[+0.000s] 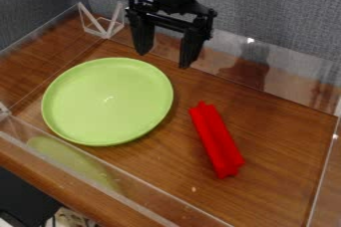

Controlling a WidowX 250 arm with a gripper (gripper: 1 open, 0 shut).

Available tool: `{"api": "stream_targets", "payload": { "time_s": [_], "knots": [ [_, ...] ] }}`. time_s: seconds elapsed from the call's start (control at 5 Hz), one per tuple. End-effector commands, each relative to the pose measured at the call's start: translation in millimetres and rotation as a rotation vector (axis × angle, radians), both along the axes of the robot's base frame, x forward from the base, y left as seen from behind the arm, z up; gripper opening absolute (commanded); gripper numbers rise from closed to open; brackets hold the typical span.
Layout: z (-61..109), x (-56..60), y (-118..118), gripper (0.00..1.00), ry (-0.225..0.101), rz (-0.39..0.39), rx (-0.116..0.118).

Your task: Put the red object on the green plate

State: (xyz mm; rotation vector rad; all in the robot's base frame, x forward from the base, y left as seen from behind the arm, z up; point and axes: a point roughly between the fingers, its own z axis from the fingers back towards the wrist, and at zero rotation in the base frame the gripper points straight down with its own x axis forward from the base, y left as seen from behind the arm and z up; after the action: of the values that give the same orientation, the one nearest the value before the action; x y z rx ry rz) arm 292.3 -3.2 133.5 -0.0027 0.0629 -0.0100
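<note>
Red bar (216, 140) right of green plate (108, 102); claw (164, 60) spread above table (284, 124).

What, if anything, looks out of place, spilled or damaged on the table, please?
Nothing stands out. The green plate lies flat with nothing on it, and the red bar lies beside it, apart from the rim, with no damage that I can see. No spill shows on the wooden tabletop.
</note>
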Motion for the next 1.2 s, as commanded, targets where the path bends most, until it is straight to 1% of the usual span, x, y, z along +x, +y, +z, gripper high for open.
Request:
{"api": "stream_targets", "payload": {
  "time_s": [0.0, 0.2, 0.4, 0.6, 0.8, 1.0],
  "knots": [
    [-9.3, -13.3, -25.0, 1.00, 0.003, 0.115, -0.010],
    [-20.5, -27.9, -55.8, 1.00, 0.001, 0.235, -0.028],
    [-43.2, -33.7, -81.9, 1.00, -0.007, 0.391, -0.049],
    [-63.5, -34.9, -97.8, 1.00, -0.033, 0.559, -0.065],
    [-78.4, -32.0, -102.5, 1.00, -0.033, 0.614, -0.075],
    [-89.8, -27.5, -100.4, 1.00, -0.041, 0.680, -0.079]
  ]
}}
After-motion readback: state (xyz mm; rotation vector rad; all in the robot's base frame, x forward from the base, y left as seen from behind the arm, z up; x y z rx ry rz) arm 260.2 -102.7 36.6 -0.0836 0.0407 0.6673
